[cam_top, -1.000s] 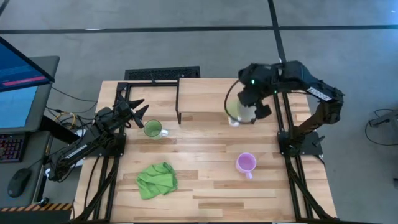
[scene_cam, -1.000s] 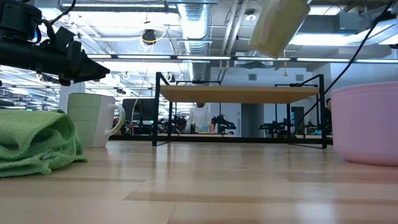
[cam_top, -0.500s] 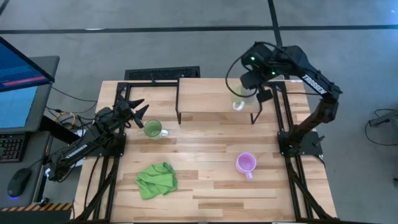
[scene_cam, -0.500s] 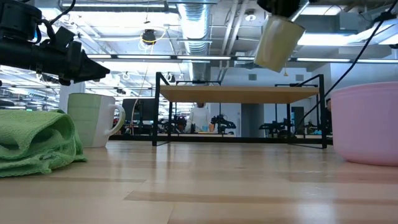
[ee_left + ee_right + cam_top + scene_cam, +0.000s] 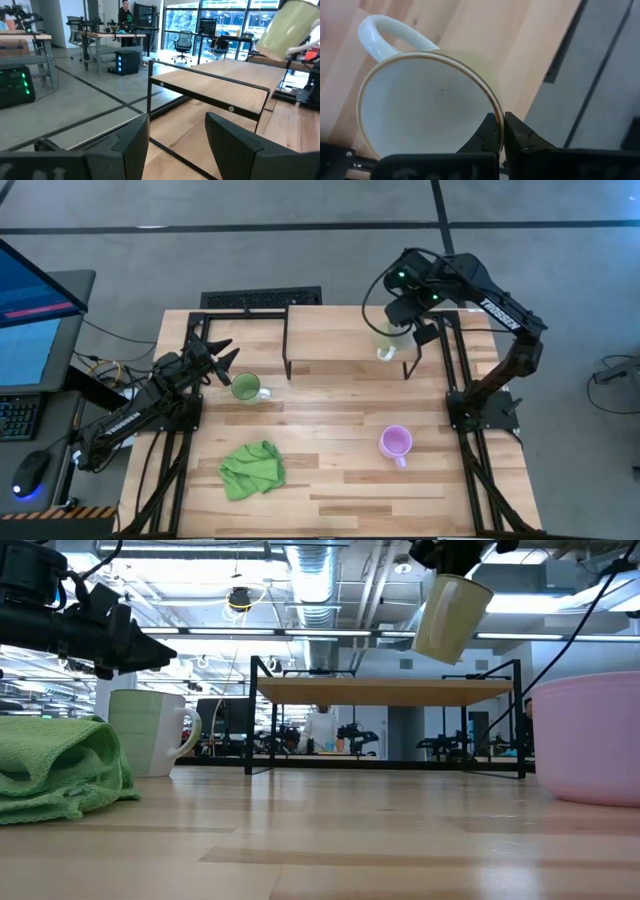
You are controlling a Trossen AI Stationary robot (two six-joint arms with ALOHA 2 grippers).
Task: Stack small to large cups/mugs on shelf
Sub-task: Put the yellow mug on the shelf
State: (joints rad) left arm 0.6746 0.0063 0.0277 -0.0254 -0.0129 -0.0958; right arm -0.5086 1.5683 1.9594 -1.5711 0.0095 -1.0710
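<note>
the right gripper is pinched shut on the rim of the cream mug, holding it tilted in the air above the right end of the shelf, upper middle of the high view. the left gripper hangs with fingers spread apart and empty, just left of the green mug, left of centre. three mugs in all: cream held aloft, green on the table, purple mug lower right. one green cloth lies at the lower left; one shelf stands at the table's far edge
</note>
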